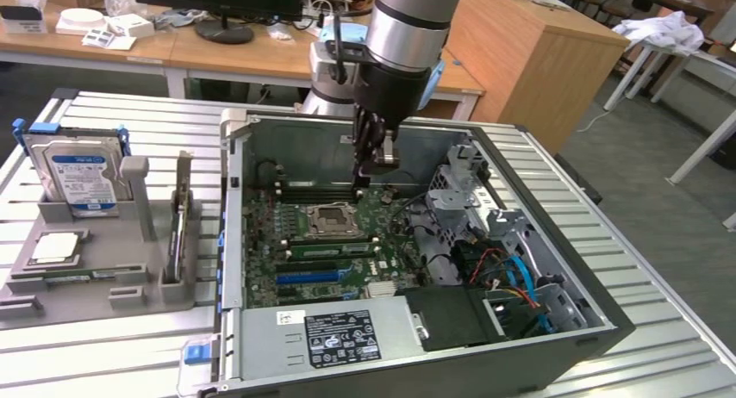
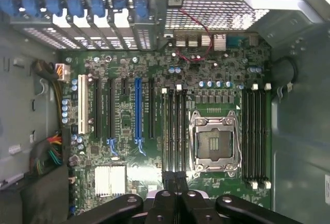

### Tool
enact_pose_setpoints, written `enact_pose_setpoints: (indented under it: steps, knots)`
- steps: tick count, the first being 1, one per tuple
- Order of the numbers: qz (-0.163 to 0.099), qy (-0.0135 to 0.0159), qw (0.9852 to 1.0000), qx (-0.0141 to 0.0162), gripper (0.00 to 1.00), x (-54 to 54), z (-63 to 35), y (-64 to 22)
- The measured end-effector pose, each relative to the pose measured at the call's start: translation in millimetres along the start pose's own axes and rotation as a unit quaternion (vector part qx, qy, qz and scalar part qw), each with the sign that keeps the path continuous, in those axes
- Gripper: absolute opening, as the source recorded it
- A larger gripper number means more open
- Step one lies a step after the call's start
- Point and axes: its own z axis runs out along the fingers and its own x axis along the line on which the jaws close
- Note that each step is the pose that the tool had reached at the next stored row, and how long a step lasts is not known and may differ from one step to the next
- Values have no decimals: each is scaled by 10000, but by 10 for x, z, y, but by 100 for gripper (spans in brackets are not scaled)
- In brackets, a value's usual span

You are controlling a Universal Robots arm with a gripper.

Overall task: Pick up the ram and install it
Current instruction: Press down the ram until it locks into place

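My gripper hangs inside the open computer case, fingers pointing down and shut, with nothing visible between them. In the wrist view the shut fingertips sit over one end of the black memory slots beside the processor socket. A narrow green stick that looks like the ram lies flat in the grey tray at the exterior view's left, far from the gripper. Whether a stick sits in the slots under the fingers I cannot tell.
The tray also holds a silver hard drive and a square silver chip. A second bank of memory slots lies on the socket's other side. Case walls, the drive cage and cables surround the motherboard.
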Motion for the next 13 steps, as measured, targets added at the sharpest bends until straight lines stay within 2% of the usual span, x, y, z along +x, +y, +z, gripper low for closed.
enact_pose_setpoints:
  steps: [3, 6, 9, 13]
  knots:
    - [241, -4, 9997, 7, 11, 0, 4, 1]
    - [503, -9, 9987, 15, 11, 0, 8, 0]
    - [749, -13, 9972, 23, 11, 0, 12, 0]
    - [1069, -18, 9943, 32, 11, 1, 17, 0]
